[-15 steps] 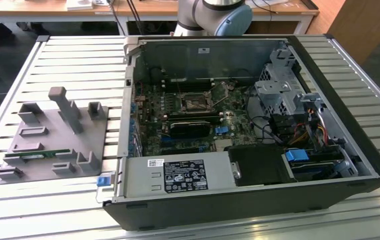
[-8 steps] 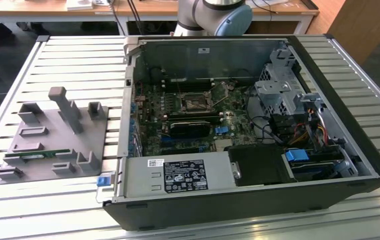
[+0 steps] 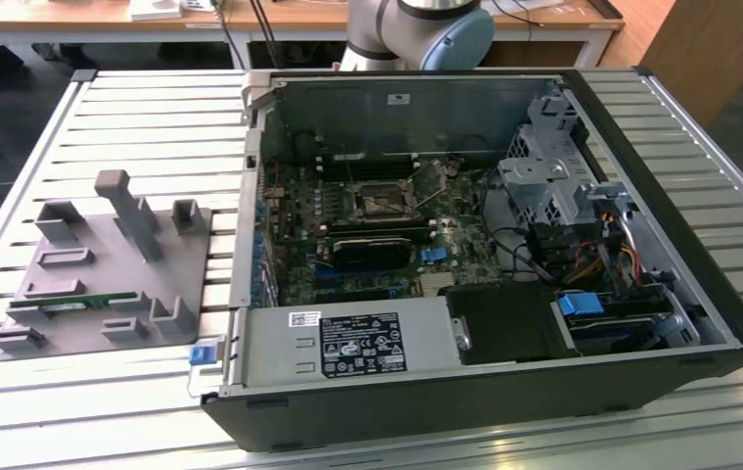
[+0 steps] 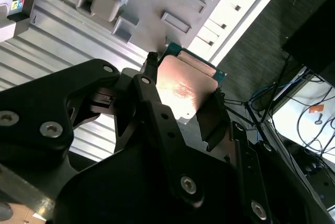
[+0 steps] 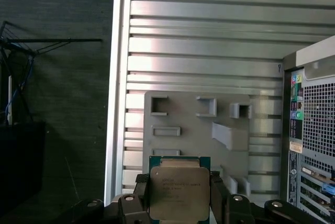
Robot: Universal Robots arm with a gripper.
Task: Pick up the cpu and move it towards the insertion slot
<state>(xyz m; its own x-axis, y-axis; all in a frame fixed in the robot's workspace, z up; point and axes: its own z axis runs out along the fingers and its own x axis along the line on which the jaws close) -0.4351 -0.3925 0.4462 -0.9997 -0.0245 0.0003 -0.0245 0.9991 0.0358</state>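
One cpu, one insertion slot, one open computer case, one grey tray with one green memory stick. All on a slatted metal desk, dark floor beyond its edge. Tray at nine o'clock of the case in the exterior view, arm at twelve. Hand closed on the cpu, two black fingers against opposite edges, over the tray, well apart from the slot.

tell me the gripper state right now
gripper: shut on the cpu, which sits between its fingers in both wrist views.
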